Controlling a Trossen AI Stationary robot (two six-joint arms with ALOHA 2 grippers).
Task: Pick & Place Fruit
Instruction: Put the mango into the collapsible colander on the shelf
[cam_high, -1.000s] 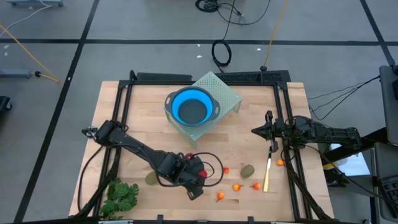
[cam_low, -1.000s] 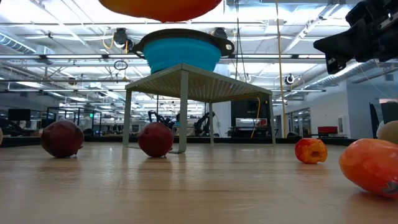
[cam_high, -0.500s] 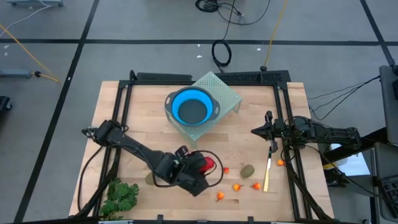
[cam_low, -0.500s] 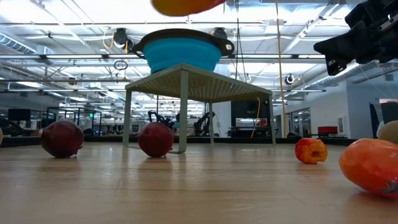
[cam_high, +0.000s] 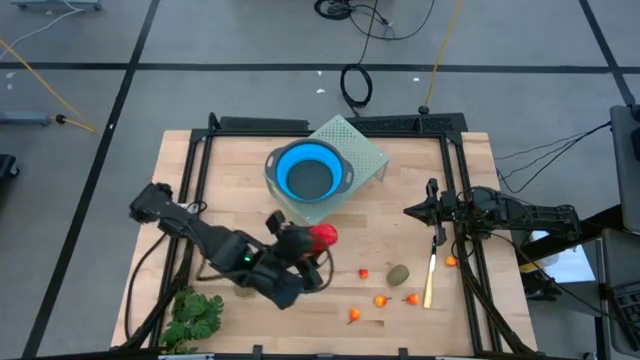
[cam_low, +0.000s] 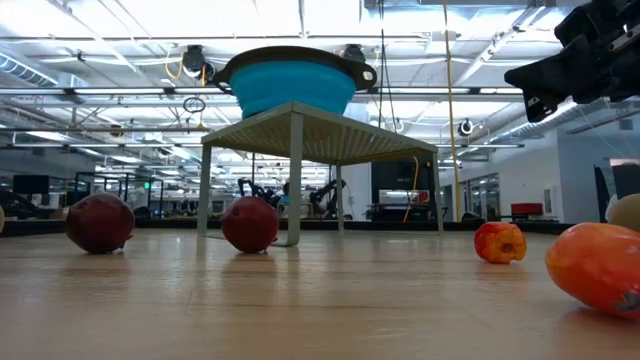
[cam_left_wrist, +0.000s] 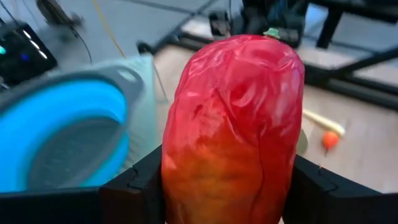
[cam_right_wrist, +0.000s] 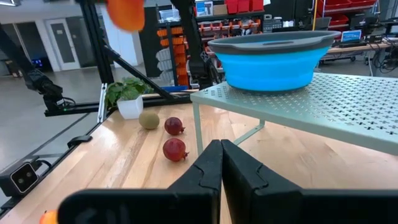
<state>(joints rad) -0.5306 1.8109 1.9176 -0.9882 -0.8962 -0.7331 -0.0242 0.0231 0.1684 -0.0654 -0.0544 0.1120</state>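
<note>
Left end effector (cam_high: 312, 240) pinching long red-orange fruit (cam_left_wrist: 233, 130), raised above counter (cam_high: 230, 195), near blue bowl (cam_high: 308, 173) on green perforated stand (cam_high: 365, 150). Right end effector (cam_high: 415, 211) pressed together, waiting at counter's right side. Two dark-red balls (cam_low: 100, 222) resting on counter beside stand.

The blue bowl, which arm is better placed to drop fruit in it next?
The left. Its gripper already holds the long red-orange fruit beside the bowl. The right gripper is shut and empty, off to the bowl's right.
</note>
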